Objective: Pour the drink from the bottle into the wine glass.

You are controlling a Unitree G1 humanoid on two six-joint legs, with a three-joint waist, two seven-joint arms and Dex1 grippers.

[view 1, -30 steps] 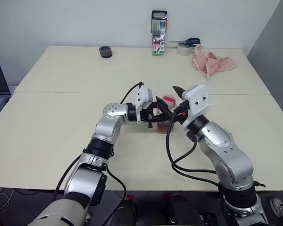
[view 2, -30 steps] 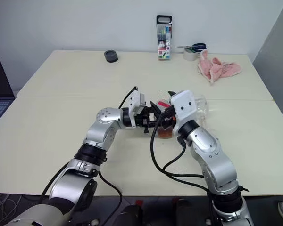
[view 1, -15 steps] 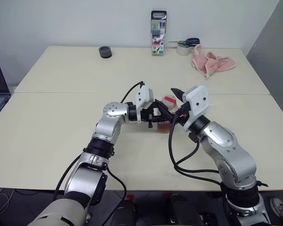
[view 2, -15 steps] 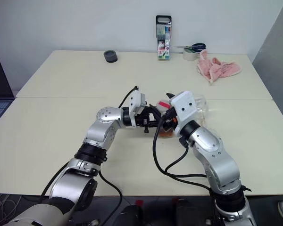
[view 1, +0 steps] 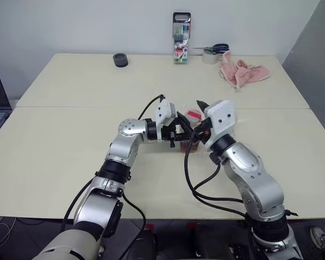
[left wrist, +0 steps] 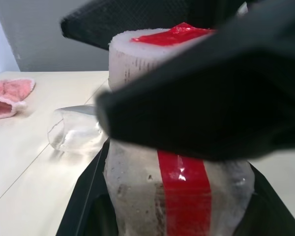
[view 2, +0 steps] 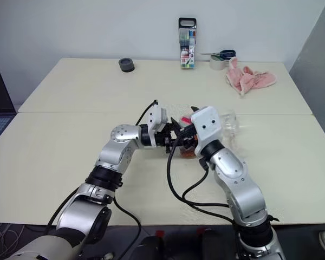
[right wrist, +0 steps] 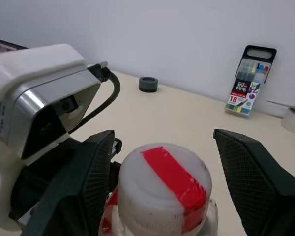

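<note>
Cream table [view 1: 70, 157] carries a tape roll [view 1: 121, 59], marker case [view 1: 181, 39], scissors [view 1: 219, 48]; pink cloth [view 1: 241, 72]; wine glass [view 2: 231, 124].

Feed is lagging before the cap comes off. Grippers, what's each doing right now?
Left gripper: shut on the bottle, around its body.
Right gripper: jaws open on both sides of the cap, not touching it.

Right claw nearer the bottle cap

The right claw [right wrist: 162, 162] has shifted a little toward the left claw [view 1: 180, 131] and now sits with its black fingers [right wrist: 248, 169] spread either side of the bottle's [left wrist: 179, 189] cap, slightly less wide than before.
</note>
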